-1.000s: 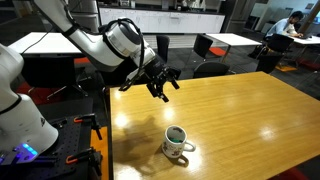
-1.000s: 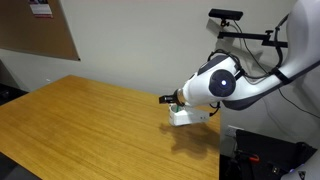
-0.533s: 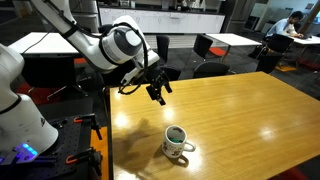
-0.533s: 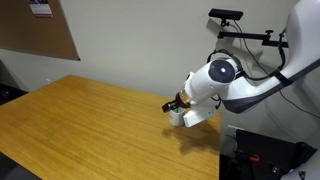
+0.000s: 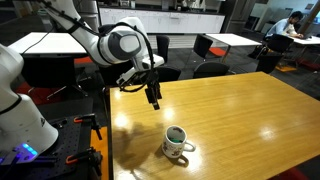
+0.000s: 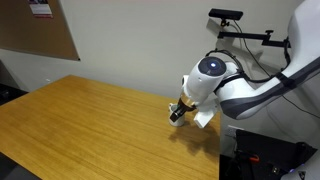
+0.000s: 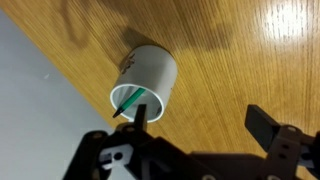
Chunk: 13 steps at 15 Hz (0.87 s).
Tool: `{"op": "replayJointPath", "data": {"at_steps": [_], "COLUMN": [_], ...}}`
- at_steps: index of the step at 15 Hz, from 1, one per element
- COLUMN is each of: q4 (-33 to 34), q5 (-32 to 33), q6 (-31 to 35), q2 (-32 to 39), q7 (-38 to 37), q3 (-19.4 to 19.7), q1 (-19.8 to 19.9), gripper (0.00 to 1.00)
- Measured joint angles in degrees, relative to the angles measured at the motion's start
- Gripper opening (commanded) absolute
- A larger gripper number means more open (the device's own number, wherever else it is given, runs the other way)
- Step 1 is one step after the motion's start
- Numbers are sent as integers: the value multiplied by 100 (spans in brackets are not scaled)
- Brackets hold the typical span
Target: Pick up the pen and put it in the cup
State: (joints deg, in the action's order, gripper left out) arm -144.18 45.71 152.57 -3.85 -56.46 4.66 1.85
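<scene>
The cup (image 5: 177,142) is a small white mug that stands upright on the wooden table (image 5: 240,110) near its front edge. In the wrist view the cup (image 7: 150,75) shows from above with the dark green pen (image 7: 131,101) leaning inside it. My gripper (image 5: 154,98) hangs above the table, behind and to the left of the cup. It is open and empty, and its two dark fingers stand wide apart in the wrist view (image 7: 200,125). In an exterior view the gripper (image 6: 177,111) and arm hide part of the cup.
The table's edge (image 5: 108,120) runs close to the cup, with the robot's base and equipment (image 5: 30,130) beyond it. Other tables and chairs (image 5: 210,45) stand behind. A wall with a cork board (image 6: 40,30) backs the table, and a camera stand (image 6: 240,25) is near the arm.
My arm has moved down a little, and the gripper has turned to point more straight down. The cup has not moved.
</scene>
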Motion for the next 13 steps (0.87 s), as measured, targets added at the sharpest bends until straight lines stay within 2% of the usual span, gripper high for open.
{"op": "replayJointPath", "data": {"at_steps": [4,8,13], "q4": [65,101,102], "q5": [-521,-769,-773], "q6": [-377,-502,-508], "q2": [-140,-197,-193], "q7": [1299,2252,2499], "q3": [-81,-117,-128], "q1": [4,10,26], "gripper": [100,100,100]}}
